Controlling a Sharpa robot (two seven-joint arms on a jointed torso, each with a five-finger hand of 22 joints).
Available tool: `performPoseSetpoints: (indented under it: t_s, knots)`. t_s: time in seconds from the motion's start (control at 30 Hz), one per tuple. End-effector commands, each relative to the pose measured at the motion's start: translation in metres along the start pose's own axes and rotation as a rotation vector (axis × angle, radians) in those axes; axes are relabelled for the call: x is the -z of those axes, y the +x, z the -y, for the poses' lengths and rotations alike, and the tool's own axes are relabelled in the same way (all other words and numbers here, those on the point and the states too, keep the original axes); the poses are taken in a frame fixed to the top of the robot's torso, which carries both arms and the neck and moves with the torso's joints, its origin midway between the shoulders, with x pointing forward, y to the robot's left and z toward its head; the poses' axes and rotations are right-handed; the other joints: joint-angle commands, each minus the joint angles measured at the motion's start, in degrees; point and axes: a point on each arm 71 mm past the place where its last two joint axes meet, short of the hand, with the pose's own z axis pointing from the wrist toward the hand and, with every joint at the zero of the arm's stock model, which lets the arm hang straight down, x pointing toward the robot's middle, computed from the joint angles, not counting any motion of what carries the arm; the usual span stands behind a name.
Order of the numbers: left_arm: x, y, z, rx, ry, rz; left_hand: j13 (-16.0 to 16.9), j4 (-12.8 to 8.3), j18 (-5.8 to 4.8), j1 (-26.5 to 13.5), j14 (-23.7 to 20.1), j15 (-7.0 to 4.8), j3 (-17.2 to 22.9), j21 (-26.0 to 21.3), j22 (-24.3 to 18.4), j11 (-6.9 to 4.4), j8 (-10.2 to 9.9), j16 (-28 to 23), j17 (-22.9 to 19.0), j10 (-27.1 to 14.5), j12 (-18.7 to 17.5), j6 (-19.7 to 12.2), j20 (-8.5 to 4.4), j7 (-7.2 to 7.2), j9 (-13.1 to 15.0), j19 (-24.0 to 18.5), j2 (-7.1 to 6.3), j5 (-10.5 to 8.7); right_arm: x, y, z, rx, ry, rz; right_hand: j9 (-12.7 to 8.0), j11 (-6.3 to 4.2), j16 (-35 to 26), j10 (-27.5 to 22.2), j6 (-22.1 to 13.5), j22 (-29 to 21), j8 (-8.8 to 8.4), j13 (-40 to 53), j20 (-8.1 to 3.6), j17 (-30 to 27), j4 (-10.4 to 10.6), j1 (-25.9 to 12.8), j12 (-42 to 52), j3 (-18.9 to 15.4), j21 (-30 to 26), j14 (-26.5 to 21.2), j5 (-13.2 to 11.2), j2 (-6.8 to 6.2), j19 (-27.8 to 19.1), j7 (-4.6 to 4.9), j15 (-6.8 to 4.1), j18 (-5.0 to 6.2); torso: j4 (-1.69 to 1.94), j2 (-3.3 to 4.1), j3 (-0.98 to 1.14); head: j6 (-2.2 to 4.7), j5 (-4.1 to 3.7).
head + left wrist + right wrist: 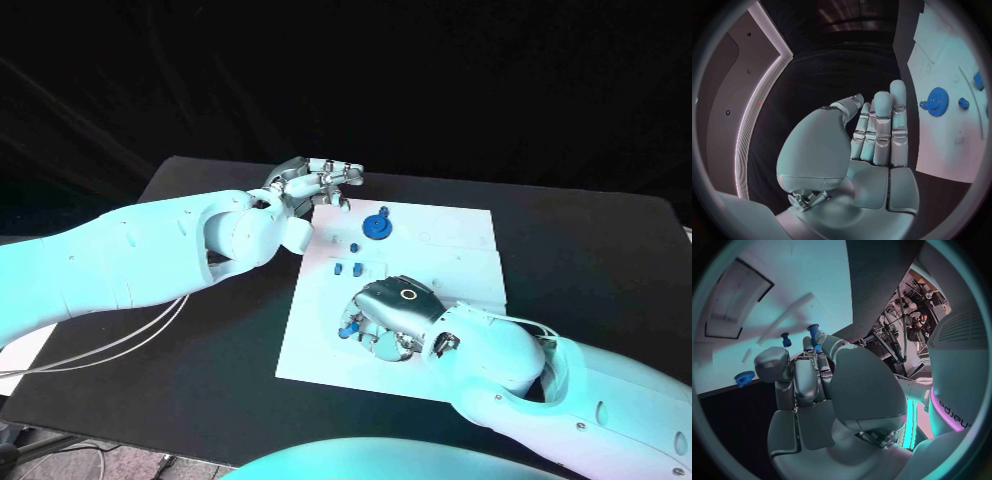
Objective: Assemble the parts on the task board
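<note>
Two hands are seen about the task board (pixel 447 265) in the head view. The left hand (pixel 310 184) is held at the board's far left corner, over the black table (pixel 606 260), with its fingers curled loosely and nothing seen between them. The right hand (pixel 389 315) is placed over the near half of the board, palm down, and a small blue part (pixel 351 327) is seen at its fingertips; whether that part is pinched cannot be told from this view. A blue gear (pixel 376 227) is seen on the far half of the board, and three small blue pegs (pixel 343 269) are seen between the gear and the right hand. In the left wrist view, the left hand (pixel 873 145) is shown with its fingers straight, side by side and empty, beside the board's edge (pixel 942 135); the gear (pixel 936 102) and a blue peg (pixel 963 103) are seen on the board. In the right wrist view, the right hand (pixel 817 385) is shown with a blue peg (pixel 814 332) at its fingertips, apparently held; another peg (pixel 786 339) is seen just beside it on the board (pixel 798 285), and the gear (pixel 744 378) near the board's edge.
</note>
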Motion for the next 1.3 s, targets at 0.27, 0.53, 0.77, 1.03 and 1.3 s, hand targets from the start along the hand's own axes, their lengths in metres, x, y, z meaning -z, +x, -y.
performPoseSetpoints:
  t_s: [0.27,0.53,0.77,1.03,1.3]
  knots:
    - [0.000,0.002,0.001,0.005,0.004,-0.021,-0.1,-0.1,0.65,-0.2,-0.5,-0.05,-0.3,-0.1,0.0,-0.03,0.3,0.0,-0.1,-0.4,0.2,-0.5,0.35,0.06,-0.1,0.1,0.17,-0.10,-0.001,0.005,0.001,0.042,0.026,-0.052,0.1,-0.95,0.1,1.5,0.4,0.1,0.27,0.1,-0.08,0.0,-0.2,-0.8,0.3,-0.2,0.2,1.9,0.4,0.16,-0.3,0.01,0.01,-0.33,-0.02,0.00,-0.05,-0.02,0.06]
    - [0.000,0.003,0.001,0.005,0.004,-0.022,-0.1,-0.1,0.65,-0.2,-0.5,-0.05,-0.3,-0.1,0.0,-0.03,0.3,0.0,-0.1,-0.4,0.2,-0.5,0.35,0.06,-0.1,0.1,0.17,-0.10,-0.007,0.005,0.000,0.030,0.031,-0.039,-1.4,0.93,-1.1,-4.0,-6.4,-3.1,-2.12,-0.7,0.75,-1.8,1.0,-4.0,-3.0,-1.1,-1.9,1.4,0.4,-1.96,-1.6,1.66,1.40,0.04,-0.02,0.00,-0.01,0.01,-0.04]
    - [0.000,0.003,0.000,0.005,0.003,-0.023,-0.1,-0.1,0.65,-0.2,-0.5,-0.05,-0.3,-0.1,0.0,-0.03,0.3,0.0,-0.1,-0.4,0.2,-0.5,0.35,0.06,-0.1,0.1,0.17,-0.10,-0.008,0.002,0.000,0.009,0.028,0.004,-3.0,1.74,-3.6,-12.0,-13.0,-7.7,-2.08,-0.5,1.55,-5.1,1.2,-4.8,-2.6,-4.0,-5.3,0.4,0.3,-3.35,-3.5,1.49,2.10,0.92,-0.01,0.01,0.00,0.03,-0.07]
    - [-0.001,0.002,0.000,0.005,0.000,-0.023,-0.1,-0.1,0.65,-0.2,-0.5,-0.05,-0.3,-0.1,0.0,-0.03,0.3,0.0,-0.1,-0.4,0.2,-0.5,0.35,0.06,-0.1,0.1,0.17,-0.10,-0.005,-0.002,0.000,-0.009,0.021,0.063,-3.0,1.81,-4.0,-12.8,-13.7,-8.4,-2.06,-0.5,1.64,-5.6,1.3,-4.8,-2.2,-5.2,-5.8,0.3,0.4,-3.33,-3.6,1.58,2.15,1.01,-0.25,-0.10,0.07,0.35,-0.23]
    - [-0.001,0.001,-0.001,0.006,-0.003,-0.023,-0.1,-0.1,0.65,-0.2,-0.5,-0.05,-0.3,-0.1,0.0,-0.03,0.3,0.0,-0.1,-0.4,0.2,-0.5,0.35,0.06,-0.1,0.1,0.17,-0.10,0.021,-0.020,0.017,-0.079,0.059,0.145,-2.7,1.24,-4.4,-9.4,-12.3,-8.0,-1.57,-0.1,1.52,-6.3,1.6,-4.2,0.3,-6.1,-5.6,0.4,0.8,-2.50,-3.0,1.95,1.73,0.94,-0.72,-0.54,0.18,0.83,-0.67]
